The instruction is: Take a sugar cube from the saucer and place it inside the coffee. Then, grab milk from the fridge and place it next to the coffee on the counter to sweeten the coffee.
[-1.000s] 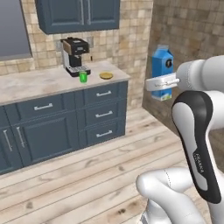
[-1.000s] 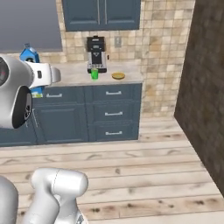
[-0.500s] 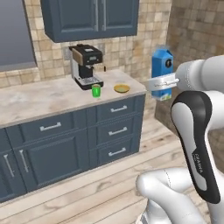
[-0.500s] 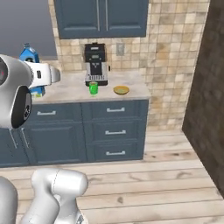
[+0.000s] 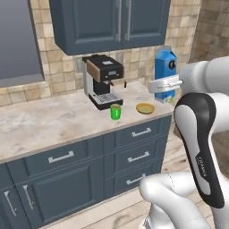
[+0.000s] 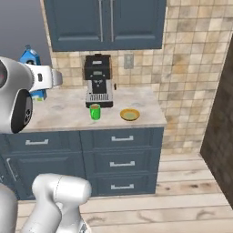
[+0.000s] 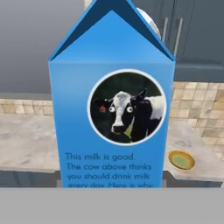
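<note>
- so the milk is up in the air, upright, gabled top pointing up, carried at the end of the arm in front of the counter
- the gripper looks clamped on the carton low down: in the left base view the white hand sits right across its lower part, and the hand view has the cow label square in front of the camera. The fingertips themselves are hidden, so the grip is my read
- the coffee stands on the counter in front of the coffee machine, with the saucer just beside it toward the arm
- what matters next: the cup is to the left of and below the carton in the left base view, well apart, with the saucer in between
- I'd guess the carton needs to keep its long axis vertical and come down on bare stone near the cup, clear of the saucer
</note>
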You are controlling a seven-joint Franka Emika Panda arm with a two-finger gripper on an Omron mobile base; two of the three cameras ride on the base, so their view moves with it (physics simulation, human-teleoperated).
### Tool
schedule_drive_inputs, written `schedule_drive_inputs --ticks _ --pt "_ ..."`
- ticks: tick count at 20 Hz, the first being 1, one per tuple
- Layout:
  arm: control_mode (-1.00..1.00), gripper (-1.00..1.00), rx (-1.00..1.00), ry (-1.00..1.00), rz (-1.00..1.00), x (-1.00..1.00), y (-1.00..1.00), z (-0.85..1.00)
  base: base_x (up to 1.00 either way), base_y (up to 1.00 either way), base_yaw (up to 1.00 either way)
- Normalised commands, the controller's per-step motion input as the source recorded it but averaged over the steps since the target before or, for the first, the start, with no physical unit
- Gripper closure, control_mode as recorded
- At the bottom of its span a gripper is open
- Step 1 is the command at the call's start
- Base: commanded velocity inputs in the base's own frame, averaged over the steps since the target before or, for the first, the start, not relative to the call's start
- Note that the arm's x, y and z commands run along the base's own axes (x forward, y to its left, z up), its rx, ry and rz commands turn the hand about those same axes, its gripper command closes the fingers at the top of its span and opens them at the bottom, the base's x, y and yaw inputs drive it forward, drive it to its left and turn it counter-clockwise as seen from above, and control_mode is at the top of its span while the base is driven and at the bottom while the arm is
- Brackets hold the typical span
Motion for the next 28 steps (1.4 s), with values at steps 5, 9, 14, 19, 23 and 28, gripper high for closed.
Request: schedule_drive_inputs --ticks 5,9,14,19,23,28 --pt "1.0 1.0 0.0 0.0 0.0 0.0 0.0 0.0 0.91 -0.24 0.13" --pt "1.0 1.0 0.0 0.0 0.0 0.0 0.0 0.0 0.35 -0.03 0.04" --pt "-1.0 1.0 0.0 0.0 0.0 0.0 0.04 -0.01 0.0 0.04 0.04" --pt "-1.0 1.0 -0.02 0.0 -0.17 0.08 0.51 -0.32 0.0 0.0 0.0" --pt "-1.0 1.0 -0.03 0.04 -0.34 0.09 0.81 -0.56 0.0 0.0 0.0" --pt "-1.0 1.0 -0.01 0.07 -0.37 0.17 0.78 -0.57 0.0 0.0 0.0"
